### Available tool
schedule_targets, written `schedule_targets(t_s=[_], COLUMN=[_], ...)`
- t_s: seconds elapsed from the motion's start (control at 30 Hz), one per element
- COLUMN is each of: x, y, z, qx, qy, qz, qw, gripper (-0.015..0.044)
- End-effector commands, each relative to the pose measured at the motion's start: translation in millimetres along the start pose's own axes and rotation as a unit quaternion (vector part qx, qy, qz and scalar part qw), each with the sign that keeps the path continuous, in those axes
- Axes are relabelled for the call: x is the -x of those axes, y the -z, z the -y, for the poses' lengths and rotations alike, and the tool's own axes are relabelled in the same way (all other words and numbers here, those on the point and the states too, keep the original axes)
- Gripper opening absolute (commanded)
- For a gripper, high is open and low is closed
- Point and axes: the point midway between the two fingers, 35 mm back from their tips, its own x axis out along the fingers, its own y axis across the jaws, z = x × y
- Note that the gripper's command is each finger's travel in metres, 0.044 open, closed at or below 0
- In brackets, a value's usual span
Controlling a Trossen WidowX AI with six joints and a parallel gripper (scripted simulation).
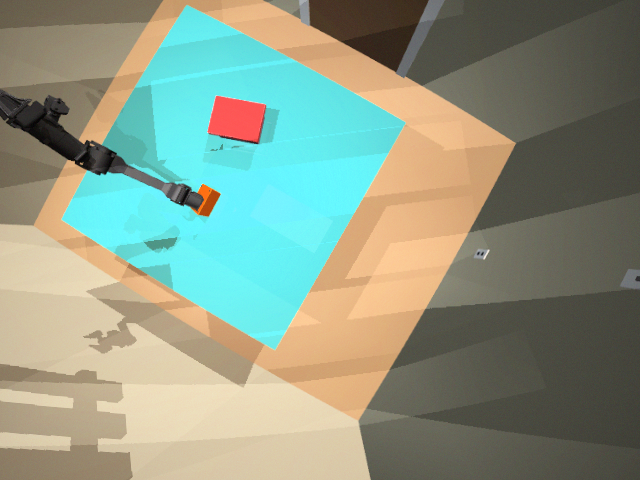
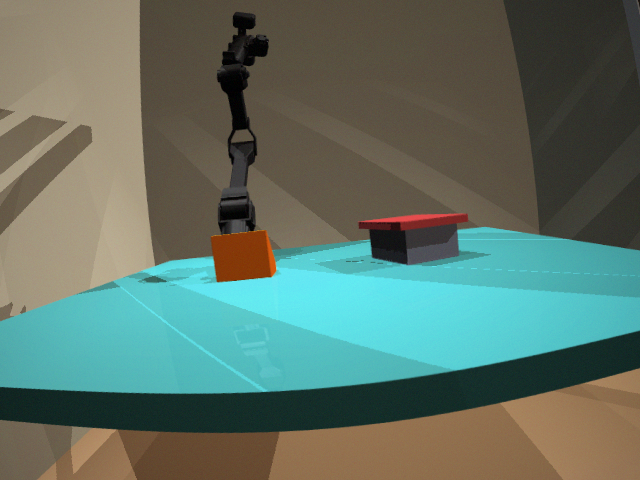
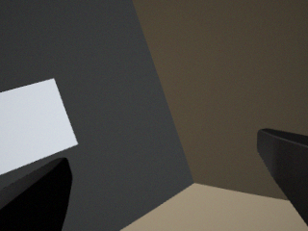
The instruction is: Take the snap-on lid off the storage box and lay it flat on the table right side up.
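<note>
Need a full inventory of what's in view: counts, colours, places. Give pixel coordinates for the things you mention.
lid [image 1: 236,119] [image 2: 413,222]: 1, red, on the storage box
storage box [image 2: 432,244]: 1, dark grey, on the table, under the lid
orange block [image 1: 209,200] [image 2: 241,256]: 1, orange, at the arm's lower end
table [image 1: 310,155] [image 2: 336,320]: 1, cyan top, under the lidded box
floor [image 1: 413,180] [image 2: 465,413]: 1, tan-orange, below the table
walls [image 1: 578,361] [image 2: 336,103]: several, beige to dark grey, around
small plates [image 1: 481,253] [image 1: 628,279]: 2, pale, right side of top view
white panel [image 3: 29,125]: 1, white, left in wrist view
arm [image 1: 51,138] [image 2: 239,173]: 1, black, raised
claw [image 1: 7,105] [image 2: 244,20] [image 3: 165,154]: 1, black, arm's far end, open

Arm [image 1: 136,178] [image 2: 237,111]: raised high | jaws: 1 pair, wide apart, holding nothing
</note>
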Motion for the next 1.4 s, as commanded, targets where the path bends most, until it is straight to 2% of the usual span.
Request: schedule_targets(t_s=[0.0, 0.17, 0.2, 0.3, 0.4, 0.63, 0.7, 0.8, 0.97, 1.03, 1.07, 1.3, 1.37], x=[0.4, 18.6, 24.7, 47.1, 60.0, 135.0, 143.3, 179.8, 245.1, 253.9, 264.7, 352.2, 360.3], y=[-0.9, -30.8, -39.2, -66.9, -81.7, -158.4, -166.2, -198.9, -252.5, -259.1, -267.3, -324.4, -328.9], z=[-2.6, -66.8, -80.5, -118.1, -134.2, -186.5, -189.3, -196.7, -191.6, -189.3, -185.9, -135.5, -128.3], qx=[-0.006, -0.170, -0.207, -0.318, -0.370, -0.577, -0.594, -0.653, -0.712, -0.715, -0.718, -0.663, -0.649], qy=[-0.005, -0.130, -0.159, -0.244, -0.284, -0.458, -0.473, -0.534, -0.617, -0.626, -0.636, -0.683, -0.683], qz=[0.001, 0.026, 0.029, 0.031, 0.030, -0.010, -0.016, -0.048, -0.120, -0.132, -0.147, -0.291, -0.307], qw=[1.000, 0.977, 0.965, 0.916, 0.884, 0.676, 0.650, 0.536, 0.313, 0.282, 0.242, -0.098, -0.133], gripper=[0.0374, 0.0243, 0.0235, 0.0235, 0.0235, 0.0235, 0.0235, 0.0235, 0.0235, 0.0235, 0.0235, 0.0235, 0.0235])
